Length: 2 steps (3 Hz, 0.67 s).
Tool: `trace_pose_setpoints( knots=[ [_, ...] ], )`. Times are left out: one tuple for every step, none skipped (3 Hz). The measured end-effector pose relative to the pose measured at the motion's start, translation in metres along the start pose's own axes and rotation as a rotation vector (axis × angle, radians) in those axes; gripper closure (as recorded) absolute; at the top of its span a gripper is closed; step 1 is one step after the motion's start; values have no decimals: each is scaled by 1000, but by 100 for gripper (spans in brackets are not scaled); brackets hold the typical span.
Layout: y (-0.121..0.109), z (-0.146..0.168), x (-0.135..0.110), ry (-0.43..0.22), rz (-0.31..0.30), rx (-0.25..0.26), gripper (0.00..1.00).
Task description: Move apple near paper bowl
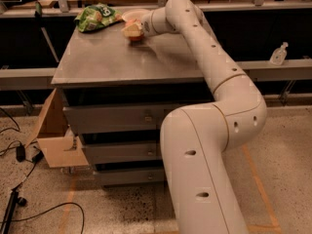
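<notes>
Camera view: the one view, looking down at a grey drawer cabinet (113, 119) with the robot's white arm (214, 65) reaching over it from the near right.
Gripper: the gripper (131, 31) sits low over the far edge of the cabinet top (122, 57), just in front of the paper bowl (131, 15).
Pincer state: opening around the apple (136, 36), with pale fingers over its top and left side.
Apple: between the fingers, with only its red-orange lower part showing; whether it touches the top cannot be told.
Apple to bowl: just beside it, on the near side.
Snack bag: the green bag (96, 17) lies left of the bowl, at the far left corner.
Cardboard box: an open box (51, 133) sits on the floor beside the cabinet's left side.
</notes>
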State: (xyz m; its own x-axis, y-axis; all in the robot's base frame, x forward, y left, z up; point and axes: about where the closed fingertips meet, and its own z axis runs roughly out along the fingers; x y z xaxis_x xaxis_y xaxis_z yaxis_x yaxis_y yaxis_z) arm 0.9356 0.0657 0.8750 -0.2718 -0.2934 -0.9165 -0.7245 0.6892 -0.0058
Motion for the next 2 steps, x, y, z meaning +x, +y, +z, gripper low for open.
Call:
trace_pose_setpoints(
  knots=[
    [2, 4, 2, 12, -3, -3, 0],
    [1, 4, 2, 12, -4, -3, 0]
  ],
)
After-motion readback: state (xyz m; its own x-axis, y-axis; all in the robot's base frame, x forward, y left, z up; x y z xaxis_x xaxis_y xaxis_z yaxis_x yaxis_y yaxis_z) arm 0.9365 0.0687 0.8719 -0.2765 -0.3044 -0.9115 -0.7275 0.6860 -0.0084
